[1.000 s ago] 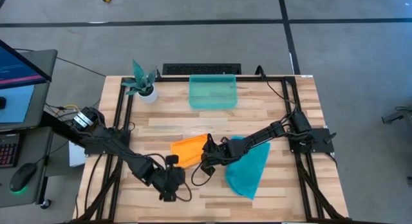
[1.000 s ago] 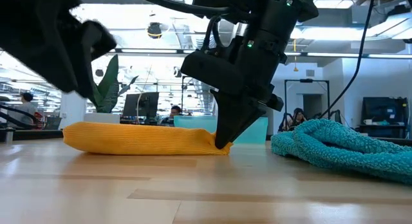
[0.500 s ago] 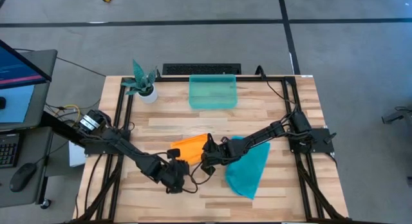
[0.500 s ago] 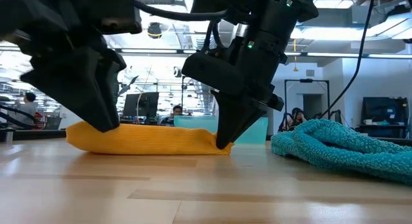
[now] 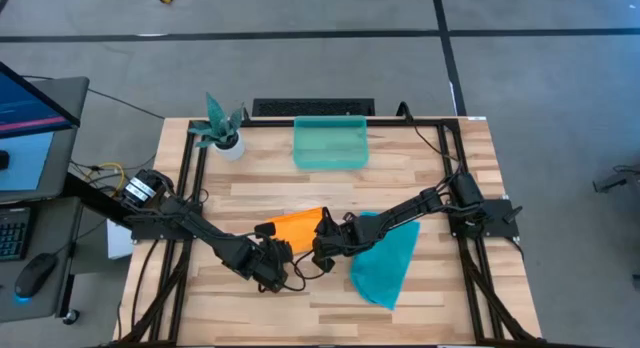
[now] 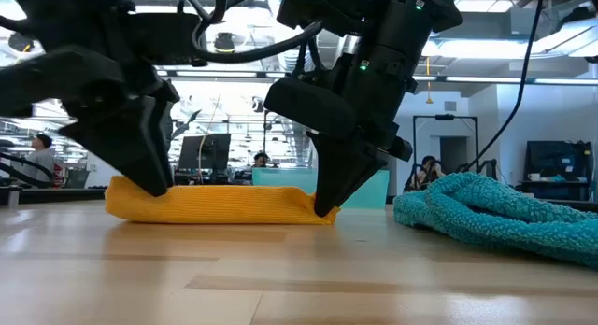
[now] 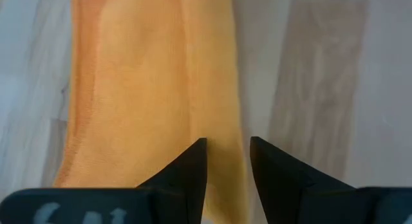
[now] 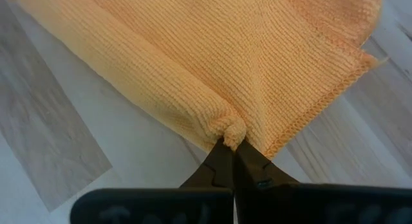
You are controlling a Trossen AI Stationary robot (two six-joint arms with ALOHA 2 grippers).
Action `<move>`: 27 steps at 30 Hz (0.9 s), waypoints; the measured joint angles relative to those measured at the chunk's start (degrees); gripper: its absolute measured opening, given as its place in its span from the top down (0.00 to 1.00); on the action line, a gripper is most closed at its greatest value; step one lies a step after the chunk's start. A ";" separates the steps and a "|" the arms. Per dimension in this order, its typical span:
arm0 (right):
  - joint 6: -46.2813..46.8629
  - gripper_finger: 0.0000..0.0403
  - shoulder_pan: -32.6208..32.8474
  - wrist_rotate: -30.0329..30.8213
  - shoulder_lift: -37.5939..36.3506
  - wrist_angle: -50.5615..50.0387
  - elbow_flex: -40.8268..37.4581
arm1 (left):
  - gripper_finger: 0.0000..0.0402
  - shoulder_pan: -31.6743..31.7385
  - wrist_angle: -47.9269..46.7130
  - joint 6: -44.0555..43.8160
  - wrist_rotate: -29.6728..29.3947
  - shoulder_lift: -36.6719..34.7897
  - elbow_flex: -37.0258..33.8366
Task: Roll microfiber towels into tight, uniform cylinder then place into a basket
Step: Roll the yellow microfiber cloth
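Towels are lying on the table (image 5: 420, 168): the orange towel (image 5: 295, 230), partly rolled, is sitting in front of the basket (image 5: 331, 143), with the teal towel (image 5: 385, 260) just beside it. The right gripper (image 8: 230, 150) is pinching the orange towel's folded corner tight. The left gripper (image 7: 227, 153) is straddling its other end, fingers parted, gripping nothing.

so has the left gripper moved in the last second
Yes. In the high view the left gripper has come up from near the table's front edge to the orange towel's near end, jaws open astride its edge.
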 joint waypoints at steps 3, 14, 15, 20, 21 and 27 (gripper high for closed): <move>-0.07 0.98 0.02 -0.01 0.00 -0.06 0.01 | 0.72 0.94 0.76 -0.01 0.54 -0.05 -0.64; -0.61 0.98 0.04 -0.04 0.02 -0.17 0.00 | 0.72 2.29 4.17 -4.93 -0.12 -0.30 -7.07; -0.73 0.98 0.04 -0.17 0.02 -0.18 0.00 | 0.72 2.27 4.19 -5.39 -0.14 -0.31 -7.19; -1.09 0.98 0.04 -0.38 0.02 -0.19 0.01 | 0.72 2.02 4.15 -5.03 -0.14 -0.25 -7.02; -1.08 0.98 0.04 -0.38 0.02 -0.19 0.00 | 0.72 1.78 3.94 -4.51 -0.40 -0.22 -6.76; -1.09 0.98 0.06 -0.40 0.02 -0.22 0.00 | 0.72 -0.73 0.39 -2.45 -1.96 -3.16 -3.79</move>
